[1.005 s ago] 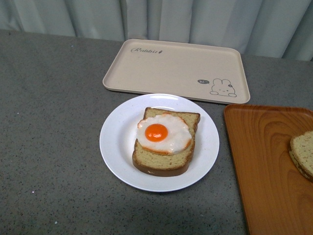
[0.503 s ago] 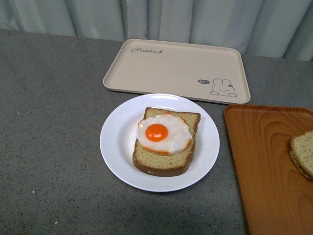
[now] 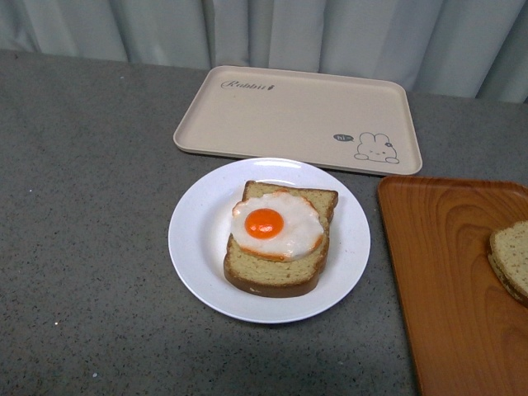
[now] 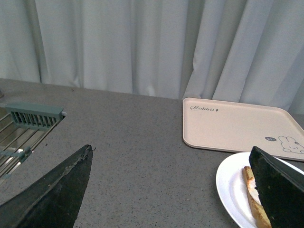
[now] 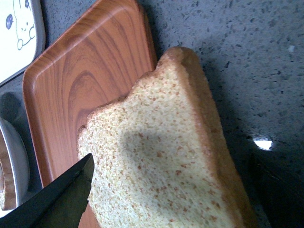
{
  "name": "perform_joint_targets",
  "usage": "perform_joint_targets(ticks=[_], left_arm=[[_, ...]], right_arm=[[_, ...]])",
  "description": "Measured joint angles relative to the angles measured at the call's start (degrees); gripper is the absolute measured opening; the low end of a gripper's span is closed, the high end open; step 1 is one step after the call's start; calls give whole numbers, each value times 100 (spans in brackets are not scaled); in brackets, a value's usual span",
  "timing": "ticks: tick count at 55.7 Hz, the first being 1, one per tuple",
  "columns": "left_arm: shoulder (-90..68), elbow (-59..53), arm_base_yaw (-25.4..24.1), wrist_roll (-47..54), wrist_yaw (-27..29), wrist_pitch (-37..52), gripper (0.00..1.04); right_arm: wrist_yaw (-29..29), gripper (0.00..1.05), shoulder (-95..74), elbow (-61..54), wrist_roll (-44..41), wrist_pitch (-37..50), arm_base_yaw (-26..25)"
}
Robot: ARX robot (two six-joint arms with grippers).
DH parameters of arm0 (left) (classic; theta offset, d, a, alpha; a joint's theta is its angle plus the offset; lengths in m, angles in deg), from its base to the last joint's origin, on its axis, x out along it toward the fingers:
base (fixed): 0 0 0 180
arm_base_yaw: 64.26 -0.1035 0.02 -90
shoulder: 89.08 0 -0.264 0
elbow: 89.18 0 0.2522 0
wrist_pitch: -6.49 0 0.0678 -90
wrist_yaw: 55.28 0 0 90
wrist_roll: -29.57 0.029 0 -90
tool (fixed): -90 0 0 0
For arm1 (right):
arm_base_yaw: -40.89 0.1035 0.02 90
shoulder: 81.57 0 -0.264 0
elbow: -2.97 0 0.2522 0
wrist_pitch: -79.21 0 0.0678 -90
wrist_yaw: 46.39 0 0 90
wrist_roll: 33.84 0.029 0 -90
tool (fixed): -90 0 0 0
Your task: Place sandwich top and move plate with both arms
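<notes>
Sandwich top (image 3: 511,260) apparently flat, right of plate (image 3: 198,239).

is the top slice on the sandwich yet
No: the sandwich top lies on the orange tray, and the fried egg on the plate is uncovered.

The front view's edge cuts off perhaps half the sandwich top (image 3: 511,260).

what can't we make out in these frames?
- Front view: sandwich top cut off by the right edge; neither arm in frame.
- Left wrist view: plate hidden partly by a finger of the left gripper, partly by the frame edge.
- Right wrist view: right gripper straddles the sandwich top; contact unclear, far finger lost in shadow.
</notes>
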State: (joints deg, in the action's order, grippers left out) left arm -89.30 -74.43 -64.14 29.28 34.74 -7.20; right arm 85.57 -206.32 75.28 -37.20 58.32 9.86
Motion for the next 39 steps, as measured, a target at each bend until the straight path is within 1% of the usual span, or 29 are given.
perform_joint_targets(ticks=[6,8,13,15,20,22,27,32,39], left_arm=[[0,0,0,2,0,0,98],[0,0,0,2,0,0,98],[0,0,0,2,0,0,98],[0,0,0,0,0,0,98],[0,0,0,2,0,0,98],[0,0,0,2,0,0,98],[0,0,0,0,0,0,98],[0,0,0,2,0,0,98],[0,0,0,2,0,0,98]], right_arm=[[9,94,0,-24,33,28,37],[-26,88,0,-31,31,28,44],[-31,76,0,-46,39,28,44],[-70,69,0,-46,39,28,42],[-94,56,2,-44,35,9,35],[-101,49,9,-44,33,-20,20],[-109,37,68,-44,17,-79,-2],[-94,22,214,-11,2,-153,-26],[-50,6,417,63,-9,-227,-42]])
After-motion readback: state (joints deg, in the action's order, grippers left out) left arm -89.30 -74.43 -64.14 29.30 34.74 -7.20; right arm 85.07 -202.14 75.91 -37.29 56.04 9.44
